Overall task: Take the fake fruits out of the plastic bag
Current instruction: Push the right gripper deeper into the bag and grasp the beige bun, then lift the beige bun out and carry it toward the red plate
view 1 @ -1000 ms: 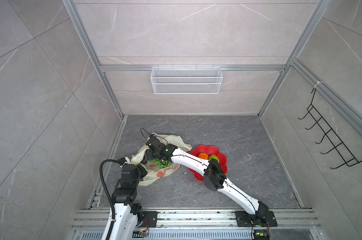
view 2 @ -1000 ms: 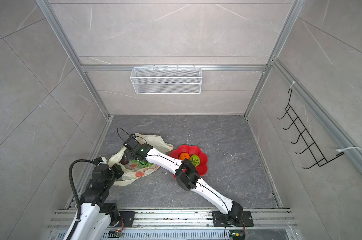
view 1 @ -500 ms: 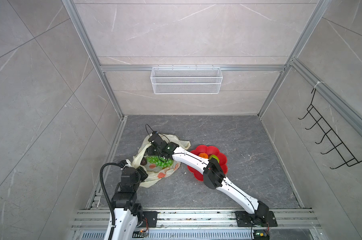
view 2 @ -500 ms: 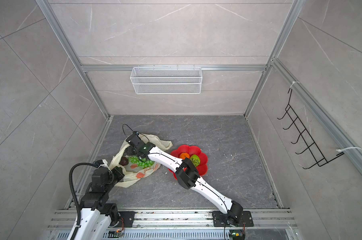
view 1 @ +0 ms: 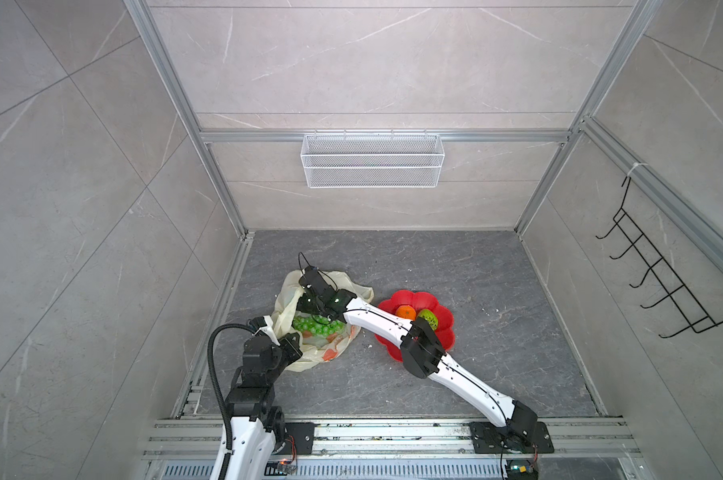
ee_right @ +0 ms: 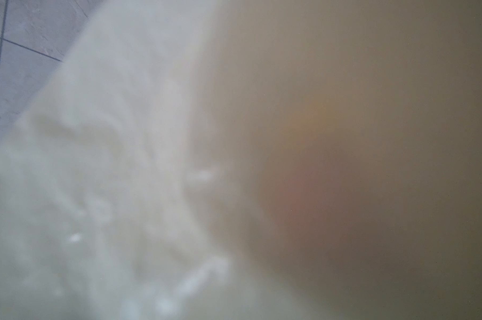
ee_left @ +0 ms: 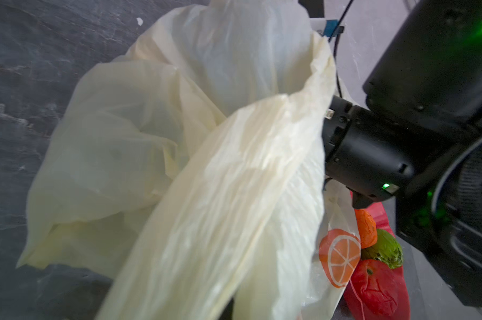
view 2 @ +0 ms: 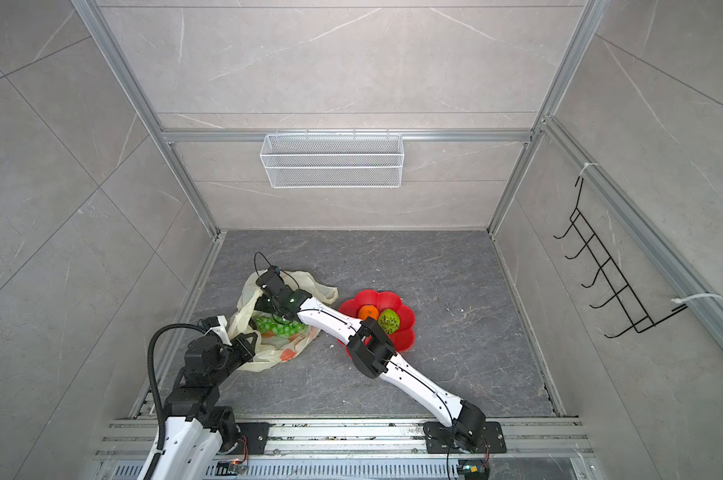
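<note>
A lab robot test cell: grey stone-look wall panels (view 1: 81,187) in aluminium framing (view 1: 372,136), white wire basket (view 1: 372,162) on the far wall, black hook rack (view 1: 659,286) right, two white robot arms (view 1: 463,382) bolted to the near rail (view 1: 372,432).

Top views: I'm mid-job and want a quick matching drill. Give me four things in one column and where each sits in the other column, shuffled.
Things:
1. green grape bunch
2. orange
3. wire basket
4. hook rack

Places:
A. on the right-hand wall
B. inside the plastic bag
C. on the red plate
D. on the back wall

Pairs: 1-B, 2-C, 3-D, 4-A
</note>
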{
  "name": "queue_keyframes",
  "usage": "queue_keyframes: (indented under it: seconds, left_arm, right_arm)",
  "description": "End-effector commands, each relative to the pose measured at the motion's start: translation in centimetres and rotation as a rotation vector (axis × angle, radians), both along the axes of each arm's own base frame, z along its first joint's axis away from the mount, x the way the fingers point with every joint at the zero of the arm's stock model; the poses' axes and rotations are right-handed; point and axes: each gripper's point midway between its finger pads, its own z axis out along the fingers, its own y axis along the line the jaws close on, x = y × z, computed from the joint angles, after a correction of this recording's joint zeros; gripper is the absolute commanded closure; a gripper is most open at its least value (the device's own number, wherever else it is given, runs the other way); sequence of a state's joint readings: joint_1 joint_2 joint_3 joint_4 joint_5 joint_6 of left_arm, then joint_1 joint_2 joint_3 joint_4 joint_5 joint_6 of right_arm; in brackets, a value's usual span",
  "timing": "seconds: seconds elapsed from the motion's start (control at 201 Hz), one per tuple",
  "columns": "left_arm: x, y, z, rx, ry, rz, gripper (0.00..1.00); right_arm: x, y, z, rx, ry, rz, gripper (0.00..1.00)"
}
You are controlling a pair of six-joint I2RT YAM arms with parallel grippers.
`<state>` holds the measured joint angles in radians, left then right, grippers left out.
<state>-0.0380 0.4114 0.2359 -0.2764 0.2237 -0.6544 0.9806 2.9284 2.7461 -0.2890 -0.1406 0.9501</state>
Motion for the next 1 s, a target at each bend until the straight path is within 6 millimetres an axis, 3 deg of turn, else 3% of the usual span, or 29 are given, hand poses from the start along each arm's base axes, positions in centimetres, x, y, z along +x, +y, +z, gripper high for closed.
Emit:
queue_keyframes:
  seconds: [0.0,0.184,0.368,0.438,0.483,0.567,0.622,0.632,0.657,0.995]
  left_arm:
    - [0.2,-1.3,2.1,-0.018,-0.098,-0.083,1.0]
    - [0.0,-0.2,1.8,0.008,-0.082,-0.022,1.0]
    - [-0.1,2.1,0.8,0.054,-0.015,0.109,0.99]
    - [-0.1,3.4,0.3,0.089,0.033,0.178,0.98]
    - [0.1,3.9,0.0,0.107,0.063,0.203,0.98]
    - [0.8,4.1,-0.6,0.124,0.113,0.208,0.98]
    - [1.4,4.0,-0.8,0.13,0.133,0.201,0.99]
    - [1.5,4.0,-0.8,0.132,0.136,0.198,0.99]
    - [1.7,3.9,-0.8,0.133,0.137,0.192,0.99]
    - [3.7,5.0,-0.1,0.16,0.124,0.236,0.99]
  right_arm:
    - [-0.4,0.3,-3.1,0.009,0.07,-0.001,0.15]
    - [-0.9,0.6,-1.9,0.032,0.073,0.032,0.31]
    - [-1.4,0.3,2.6,0.033,0.016,0.079,0.45]
    - [-1.5,-0.2,4.7,0.024,-0.022,0.084,0.46]
    - [-1.7,-1.0,4.8,-0.009,-0.033,0.081,0.46]
    - [-1.6,-2.4,6.6,-0.036,-0.079,0.068,0.46]
    - [-1.8,-3.2,6.5,-0.061,-0.097,0.064,0.46]
    - [-1.8,-3.4,7.6,-0.051,-0.11,0.063,0.46]
    - [-1.9,-3.8,8.1,-0.056,-0.121,0.059,0.46]
    - [-3.2,-9.2,8.6,-0.169,-0.2,0.022,0.45]
